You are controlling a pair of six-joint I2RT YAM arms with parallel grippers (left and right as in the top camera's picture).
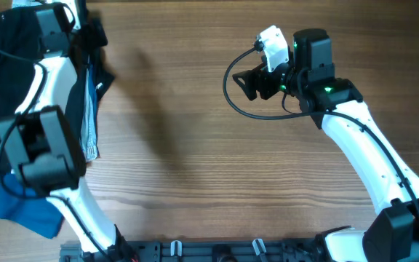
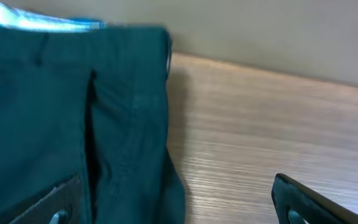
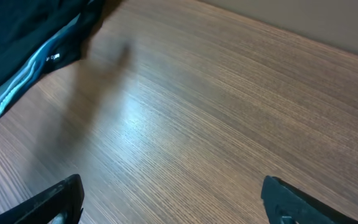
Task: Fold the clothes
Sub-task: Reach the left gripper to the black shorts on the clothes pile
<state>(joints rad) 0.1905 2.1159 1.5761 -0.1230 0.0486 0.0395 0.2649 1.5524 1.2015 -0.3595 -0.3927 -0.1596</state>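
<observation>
The black shorts (image 1: 93, 44) lie bunched at the table's far left, partly under my left arm. In the left wrist view the shorts (image 2: 61, 112) fill the left half, with a seam and a straight right edge. My left gripper (image 2: 179, 208) is open, one finger over the shorts and one over bare wood; in the overhead view it (image 1: 87, 35) is over the shorts' right edge. My right gripper (image 1: 247, 84) is open and empty above the table's middle; in the right wrist view it (image 3: 176, 205) hangs over bare wood, with the shorts (image 3: 17, 31) at the top left.
A light-blue denim strip (image 1: 89, 116) lies beside the left arm and shows in the right wrist view (image 3: 23, 84). Deep blue cloth (image 1: 20, 207) lies at the front left. The wooden table (image 1: 217, 167) spreads to the right. A rail (image 1: 209, 251) runs along the front edge.
</observation>
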